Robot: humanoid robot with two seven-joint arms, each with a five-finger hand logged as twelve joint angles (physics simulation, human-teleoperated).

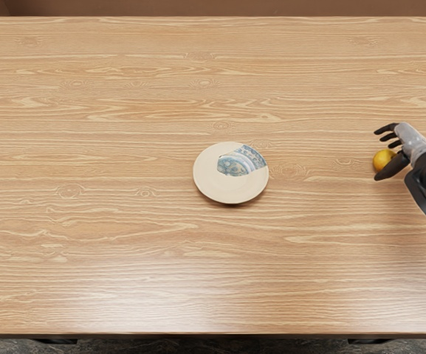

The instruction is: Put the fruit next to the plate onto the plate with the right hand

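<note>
Close the right hand [401,151], spread about the small round yellow fruit [382,159] by the right edge of the light wooden bench [124,258], evenly. Lift, then carry left to the round cream plate [216,186].

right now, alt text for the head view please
The right hand, reaching in from the right edge, has open fingers either side of a small yellow fruit on a wooden table. A cream plate with a blue pattern sits near the centre, well apart from the fruit.
</note>
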